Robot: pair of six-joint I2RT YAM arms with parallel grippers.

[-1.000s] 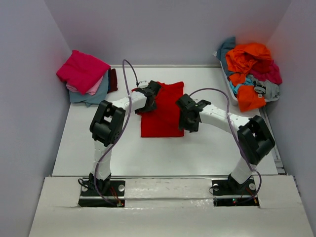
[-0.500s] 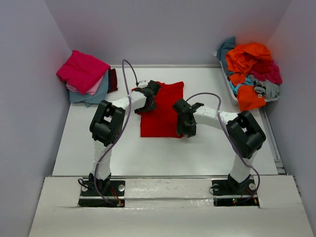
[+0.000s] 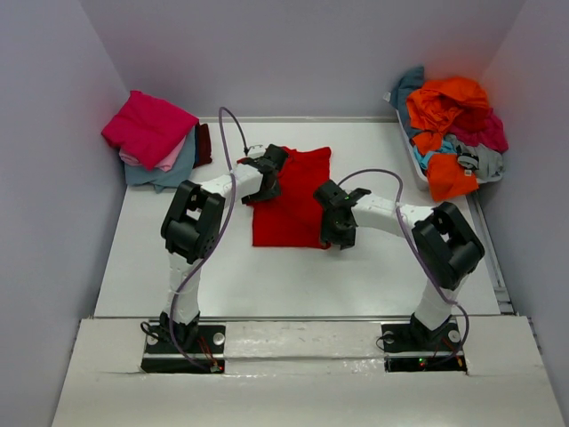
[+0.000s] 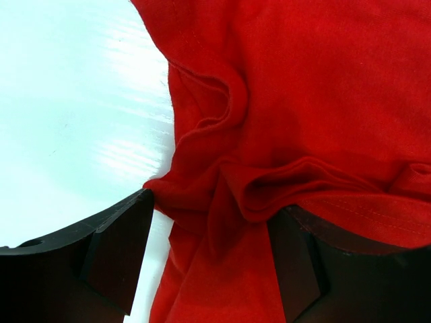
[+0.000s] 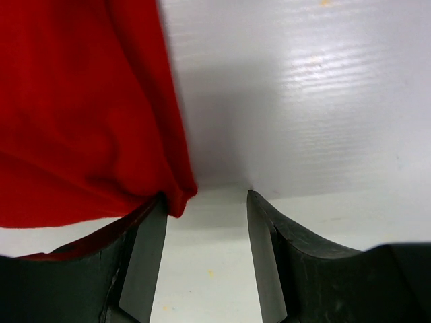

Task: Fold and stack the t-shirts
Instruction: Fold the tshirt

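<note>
**Item:** red shirt (image 3: 293, 200); it lies flat on the table (image 3: 178, 267); long axis runs from the arms' side toward the far wall; its left border is rumpled, the rest smooth.

**Left gripper** (image 3: 267, 176): over the red shirt's far-left border; fingers (image 4: 114, 249) spread, straddling a bunched fold (image 4: 269, 188) of the red cloth without squeezing it; elbow bent, forearm reaching away from its base and inward to the shirt.

**Right gripper** (image 3: 339, 227): at the red shirt's near-right corner (image 5: 176, 195); fingers (image 5: 143, 259) spread, with bare table between them; the corner rests against the inner face of one finger and is not yet between the two; forearm stretched inward toward the shirt, wrist low over the surface.

**Governing relation:** the cloth lies to one side of the right gripper's gap, toward the shirt's middle; by judgement, a small sideways shift in that direction would bring the corner between the fingers before they close; the right arm is the nearer to this corner, the left to the rumpled border.

**Step, as judged:** a fold of the red shirt is being set up; neither side is gripped yet.

**Also present:** stack of folded shirts (image 3: 151, 133), far-left of the red shirt and well apart; heap of unfolded shirts (image 3: 453, 124), far-right of it and well apart.
</note>
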